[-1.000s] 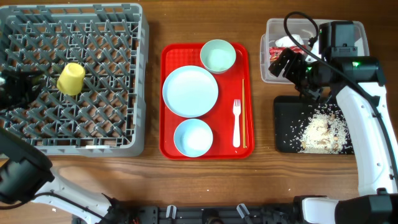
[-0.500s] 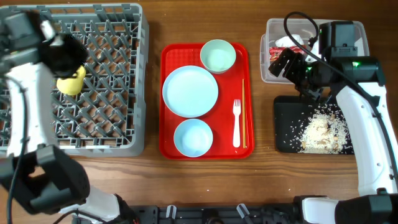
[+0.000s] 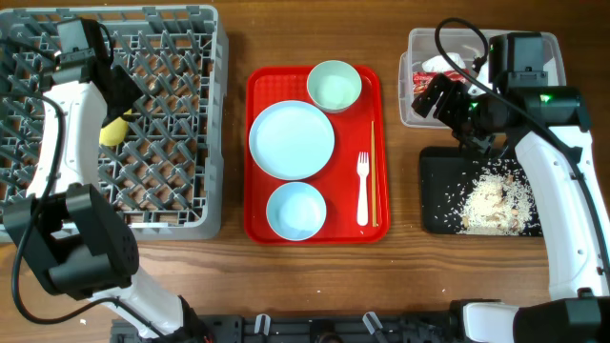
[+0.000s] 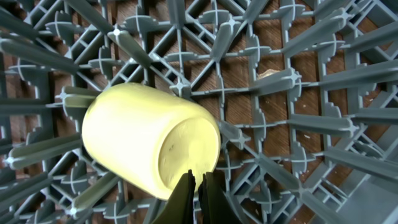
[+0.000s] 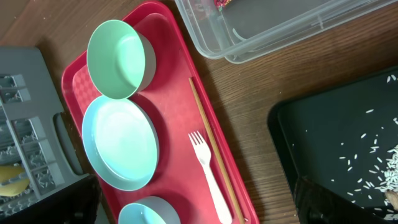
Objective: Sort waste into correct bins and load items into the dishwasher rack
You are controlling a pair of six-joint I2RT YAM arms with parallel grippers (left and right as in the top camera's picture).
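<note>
Yellow cup (image 4: 149,140) sits racked just below the closed, empty left gripper (image 4: 199,182); everything on the red tray (image 3: 267,86), left of the wide-open right gripper (image 3: 437,98), awaits loading.

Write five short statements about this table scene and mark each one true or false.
1. The yellow cup rests in the grey rack. True.
2. The fork is loaded in the rack. False: it lies on the red tray beside the chopsticks.
3. The rice scraps lie on the black tray. True.
4. The left tool stands wide open. False: it is shut, beside the cup.
5. The wrapper sits on the red tray. False: it is in the clear tub.
</note>
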